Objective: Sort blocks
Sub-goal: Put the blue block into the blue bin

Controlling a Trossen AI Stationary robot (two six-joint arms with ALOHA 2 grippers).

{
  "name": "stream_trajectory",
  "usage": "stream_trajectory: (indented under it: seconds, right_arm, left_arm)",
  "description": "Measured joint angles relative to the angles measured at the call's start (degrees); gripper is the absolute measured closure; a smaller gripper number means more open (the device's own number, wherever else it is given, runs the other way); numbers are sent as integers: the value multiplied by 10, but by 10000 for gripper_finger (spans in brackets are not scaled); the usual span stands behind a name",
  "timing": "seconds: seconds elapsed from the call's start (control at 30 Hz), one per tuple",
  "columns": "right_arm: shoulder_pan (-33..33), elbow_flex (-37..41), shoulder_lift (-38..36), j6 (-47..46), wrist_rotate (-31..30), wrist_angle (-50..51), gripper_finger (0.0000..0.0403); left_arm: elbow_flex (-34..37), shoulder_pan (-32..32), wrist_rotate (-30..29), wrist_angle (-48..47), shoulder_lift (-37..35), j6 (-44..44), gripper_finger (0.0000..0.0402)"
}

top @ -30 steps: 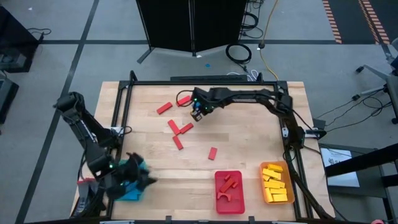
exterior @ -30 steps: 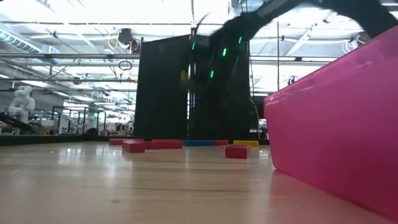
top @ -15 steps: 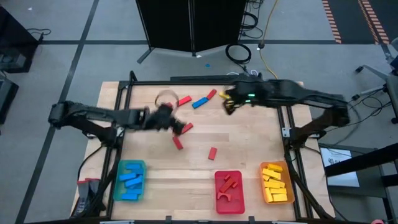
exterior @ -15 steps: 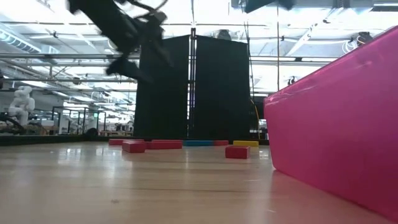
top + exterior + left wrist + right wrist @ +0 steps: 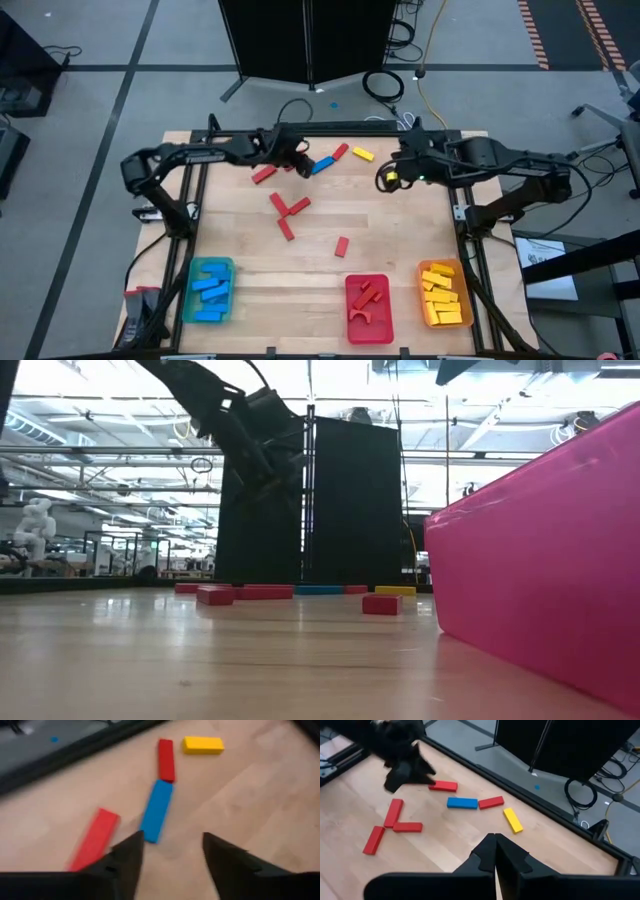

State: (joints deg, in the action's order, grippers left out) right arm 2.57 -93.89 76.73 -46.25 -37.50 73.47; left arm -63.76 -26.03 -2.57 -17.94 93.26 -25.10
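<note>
1. High view: loose blocks lie on the table [image 5: 420, 230]: a blue block [image 5: 322, 165], a yellow block [image 5: 362, 155] and a red block [image 5: 339, 152] near the far edge, more red blocks [image 5: 287, 210] mid-table.
2. Trays along the near edge hold sorted pieces: blue tray [image 5: 209, 290], red tray [image 5: 368, 307], yellow tray [image 5: 444, 294].
3. Left gripper [image 5: 298, 160], fingers spread and empty, hovers beside the blue block.
4. Right gripper [image 5: 385, 180], fingers pressed together, hangs near the far right corner.
5. Judgement: mostly sorted; about nine blocks remain.

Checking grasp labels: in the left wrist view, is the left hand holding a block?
No. The left hand is open and empty, with the blue block lying on the table beyond its fingers.
</note>
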Motion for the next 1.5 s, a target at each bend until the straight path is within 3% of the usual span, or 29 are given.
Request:
stream_trajectory:
  seconds: [0.17,0.23,0.43,0.67,1.13,1.3,1.5]
  right_arm:
    - [3,0,17,0,0,-7,403]
    - [2,0,21,2,-3,-8,403]
    - [2,0,28,4,-19,-17,403]
    - [2,0,27,4,-32,-21,403]
    - [2,0,27,3,-30,-21,403]
    - [2,0,27,-5,-30,-23,403]
    - [3,0,27,-7,-27,-25,403]
  left_arm:
    - [-70,-37,8,-74,28,119,352]
    - [-94,-48,18,-84,36,150,388]
    - [-145,-68,28,-147,70,283,398]
    - [-203,-72,30,-278,175,421,400]
    - [-328,-62,-26,-291,287,530,401]
    - [-393,-62,44,-373,334,546,401]
    - [-432,-58,47,-379,364,556,401]
